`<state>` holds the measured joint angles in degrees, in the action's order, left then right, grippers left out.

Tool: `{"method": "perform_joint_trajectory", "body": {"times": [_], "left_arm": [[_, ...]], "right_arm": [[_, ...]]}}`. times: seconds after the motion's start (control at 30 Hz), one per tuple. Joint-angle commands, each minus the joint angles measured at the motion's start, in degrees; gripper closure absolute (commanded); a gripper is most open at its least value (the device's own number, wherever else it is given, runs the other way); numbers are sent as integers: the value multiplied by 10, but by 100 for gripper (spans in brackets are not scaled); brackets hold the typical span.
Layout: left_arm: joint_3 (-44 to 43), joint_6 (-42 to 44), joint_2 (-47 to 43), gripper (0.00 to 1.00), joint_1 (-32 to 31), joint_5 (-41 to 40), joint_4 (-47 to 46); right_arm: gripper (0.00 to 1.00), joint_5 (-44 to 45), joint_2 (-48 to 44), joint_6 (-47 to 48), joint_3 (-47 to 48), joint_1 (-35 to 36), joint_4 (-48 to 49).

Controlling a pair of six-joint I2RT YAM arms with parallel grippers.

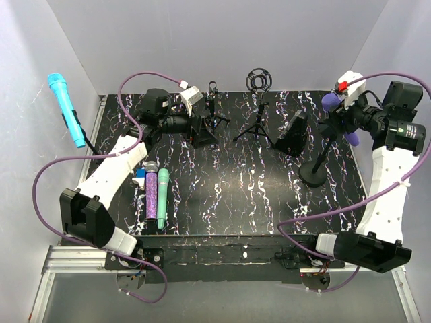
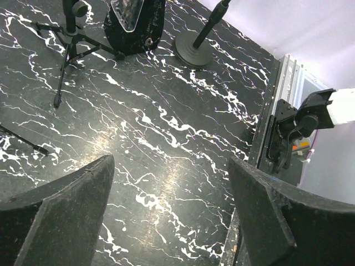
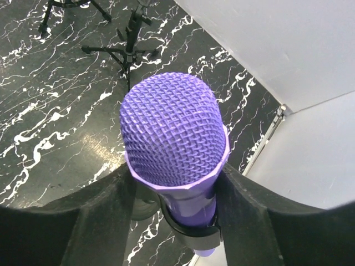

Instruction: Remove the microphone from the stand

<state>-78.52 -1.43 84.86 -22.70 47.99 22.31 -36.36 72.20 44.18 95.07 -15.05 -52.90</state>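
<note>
Straddling purple microphone at table edge, right end effector: grip unclear; left end effector wide.

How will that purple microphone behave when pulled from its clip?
Purple microphone looks rigid, its mesh head probably dentable. The clip hugs its body, so it may resist, and the slim stand on a small round base could tip.

microphone: on stand, right | two microphones: lying left, seemingly touching
</note>
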Motion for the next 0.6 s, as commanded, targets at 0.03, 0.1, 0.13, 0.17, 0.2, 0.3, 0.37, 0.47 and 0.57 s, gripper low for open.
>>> {"method": "perform_joint_trajectory", "body": {"times": [0.03,0.1,0.13,0.17,0.2,0.3,0.37,0.47,0.57], "left_arm": [[-8,30,-11,20,-1,13,2],[-9,28,-9,20,-1,16,0],[-10,29,-7,20,-1,18,0],[-10,31,-7,20,-1,18,0],[-12,30,-6,20,-1,18,-1],[-12,29,-3,18,-1,18,-4],[-10,28,-2,16,-1,15,-8],[-10,27,0,16,-1,20,-13],[-10,27,0,16,-1,28,-21]], "right_arm": [[44,-43,-30,27,-20,0,27],[50,-51,-32,28,-20,5,17],[53,-53,-34,28,-20,8,13],[56,-56,-37,28,-20,13,12],[60,-57,-41,26,-20,21,11],[72,-57,-55,11,-16,64,11],[79,-48,-67,5,-18,106,9],[89,-30,-82,-20,-26,188,18],[93,-12,-89,-45,-42,271,52]]}}
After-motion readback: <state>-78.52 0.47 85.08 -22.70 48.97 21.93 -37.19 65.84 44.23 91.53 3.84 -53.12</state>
